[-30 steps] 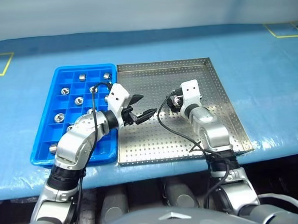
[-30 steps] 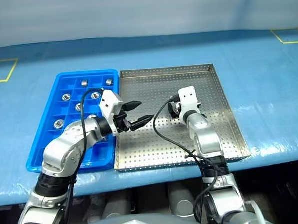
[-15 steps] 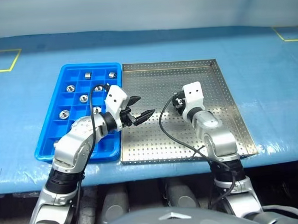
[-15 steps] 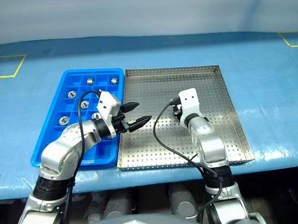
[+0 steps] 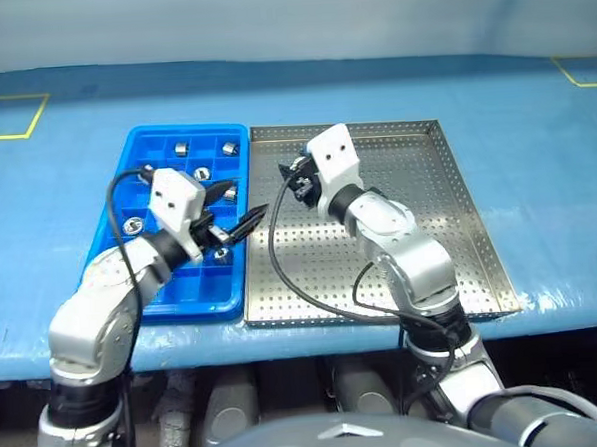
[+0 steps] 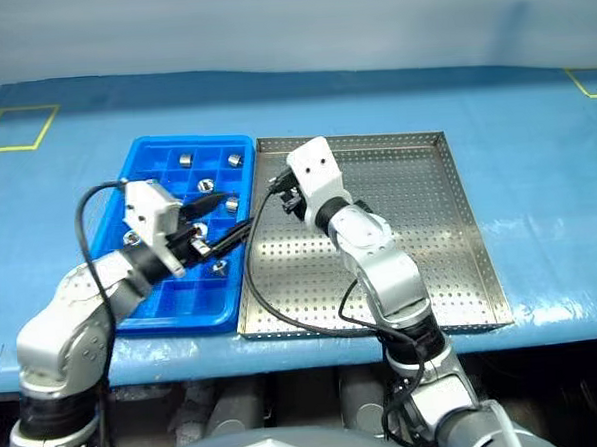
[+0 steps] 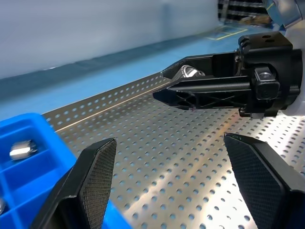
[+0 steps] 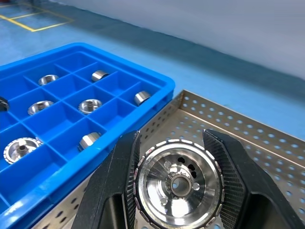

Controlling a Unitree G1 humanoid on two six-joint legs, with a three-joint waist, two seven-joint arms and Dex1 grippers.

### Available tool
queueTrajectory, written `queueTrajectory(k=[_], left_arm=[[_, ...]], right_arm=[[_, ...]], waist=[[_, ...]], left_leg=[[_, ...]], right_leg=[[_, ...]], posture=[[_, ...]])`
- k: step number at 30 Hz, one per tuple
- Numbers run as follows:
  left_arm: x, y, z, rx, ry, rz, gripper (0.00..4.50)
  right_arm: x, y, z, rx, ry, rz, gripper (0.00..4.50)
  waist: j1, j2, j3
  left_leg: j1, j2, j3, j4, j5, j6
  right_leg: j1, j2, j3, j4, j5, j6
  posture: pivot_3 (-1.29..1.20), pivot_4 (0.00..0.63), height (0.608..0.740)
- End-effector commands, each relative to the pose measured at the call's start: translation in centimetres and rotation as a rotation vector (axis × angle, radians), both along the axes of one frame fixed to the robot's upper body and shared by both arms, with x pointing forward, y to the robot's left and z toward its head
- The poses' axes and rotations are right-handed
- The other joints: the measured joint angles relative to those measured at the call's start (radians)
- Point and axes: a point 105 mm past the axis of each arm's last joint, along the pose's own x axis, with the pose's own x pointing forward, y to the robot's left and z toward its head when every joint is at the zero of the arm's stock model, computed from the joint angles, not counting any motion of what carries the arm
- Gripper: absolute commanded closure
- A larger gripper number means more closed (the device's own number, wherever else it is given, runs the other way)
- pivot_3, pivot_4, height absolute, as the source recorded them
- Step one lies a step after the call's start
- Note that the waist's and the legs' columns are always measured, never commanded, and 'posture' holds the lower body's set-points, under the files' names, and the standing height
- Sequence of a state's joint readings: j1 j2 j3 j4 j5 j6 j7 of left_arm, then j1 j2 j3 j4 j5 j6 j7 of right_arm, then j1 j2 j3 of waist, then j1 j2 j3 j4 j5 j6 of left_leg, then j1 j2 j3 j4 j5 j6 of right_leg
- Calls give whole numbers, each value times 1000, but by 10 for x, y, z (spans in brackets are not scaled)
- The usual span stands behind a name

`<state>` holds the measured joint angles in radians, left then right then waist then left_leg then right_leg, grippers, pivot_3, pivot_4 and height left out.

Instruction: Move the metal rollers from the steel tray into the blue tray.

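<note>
My right gripper [image 8: 176, 183] is clamped on one shiny silver metal roller [image 8: 177, 182], a short cylinder with a hollow centre and a ring of small holes on its face. One black ribbed finger [image 8: 125, 179] presses its one side and the other finger presses the opposite side, so the roller sits squarely between my fingertips, its open face turned back toward my wrist. I hold it clear of the perforated floor of the large square steel tray [image 5: 449, 226], near that tray's edge that borders the bright blue plastic tray [image 5: 135, 167] with its grid of square cells.

Just past my right fingertips lies the blue tray. Several more metal rollers [image 8: 87, 105] rest in its cells, one to a cell, some standing with the hollow end up and some lying on their sides. The nearest of them, a roller on its side [image 8: 142, 97], lies in the cell beside the shared edge of the two trays.

My left gripper [image 5: 228, 212] stands wide open and holds nothing; its two black fingers [image 7: 93, 174] are spread well apart. It hovers over the near cells of the blue tray, pointing across toward the steel tray. Between and beyond my left fingers I see my right gripper [image 7: 190, 86] with the roller pinched at its tip, above the dotted steel floor.
</note>
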<state>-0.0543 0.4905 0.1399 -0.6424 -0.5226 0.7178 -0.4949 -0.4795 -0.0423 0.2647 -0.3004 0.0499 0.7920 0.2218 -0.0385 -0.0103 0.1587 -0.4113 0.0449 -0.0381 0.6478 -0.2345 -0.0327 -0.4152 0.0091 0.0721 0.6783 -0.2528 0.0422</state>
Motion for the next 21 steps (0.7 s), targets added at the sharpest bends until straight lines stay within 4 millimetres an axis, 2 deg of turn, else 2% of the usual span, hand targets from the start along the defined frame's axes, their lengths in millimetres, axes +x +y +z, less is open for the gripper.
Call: queueTrajectory(k=[1,4,8,13,21], left_arm=[[-17,15,17,16,-66,70,514],[-31,27,17,23,-61,114,514],[-53,43,18,19,-60,165,514],[-73,50,11,13,-12,173,514],[-90,54,3,12,25,243,514]], right_arm=[[-8,27,16,27,-55,126,2758],[-18,43,13,19,-44,213,2758],[-46,70,1,7,1,381,2758],[-75,96,-14,-21,43,555,2758],[-81,110,-28,-54,76,639,2758]], waist=[[23,0,0],[53,0,0],[81,-1,0],[108,-1,0],[146,-2,-1]], left_leg=[[0,0,0,0,0,0],[0,0,-2,0,0,0],[0,0,-2,0,0,0],[0,1,-3,-1,0,-1],[1,1,-4,0,1,-2]], right_leg=[[0,0,-1,0,0,0],[0,0,-2,0,-1,-1],[1,-1,-3,-1,-1,-2],[1,0,-5,-1,-5,-5],[2,0,-5,-1,-8,-5]], posture=[[225,150,740],[272,150,740],[303,150,740],[345,150,740],[436,150,740]])
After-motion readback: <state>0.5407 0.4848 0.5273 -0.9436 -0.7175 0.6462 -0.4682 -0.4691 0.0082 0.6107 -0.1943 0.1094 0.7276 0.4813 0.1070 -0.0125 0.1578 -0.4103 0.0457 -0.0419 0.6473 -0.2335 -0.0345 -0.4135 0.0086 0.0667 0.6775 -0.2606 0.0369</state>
